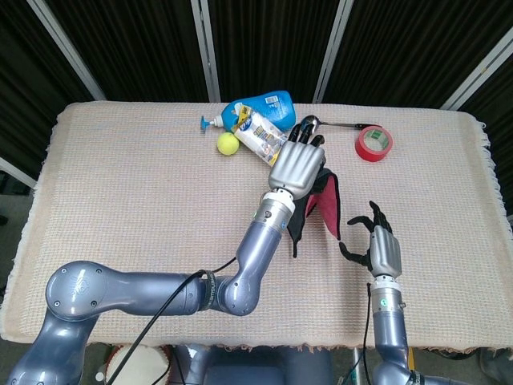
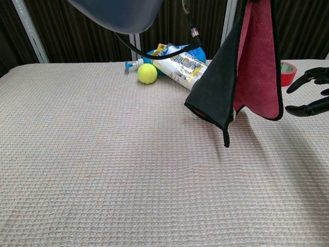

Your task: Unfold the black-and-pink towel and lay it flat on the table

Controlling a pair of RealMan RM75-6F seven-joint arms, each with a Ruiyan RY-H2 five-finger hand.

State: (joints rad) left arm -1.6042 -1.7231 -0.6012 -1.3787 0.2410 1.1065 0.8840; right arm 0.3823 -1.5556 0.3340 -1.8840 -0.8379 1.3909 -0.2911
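Left robot hand (image 1: pixel 296 164) raised, fingers closed, right robot hand (image 1: pixel 382 249) spread

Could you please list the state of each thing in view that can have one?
towel: still folded, hanging above the table
left hand: holds the towel up
right hand: empty, fingers spread beside the towel
blue bottle: lying on its side
white tube: lying down
tape roll: lying flat
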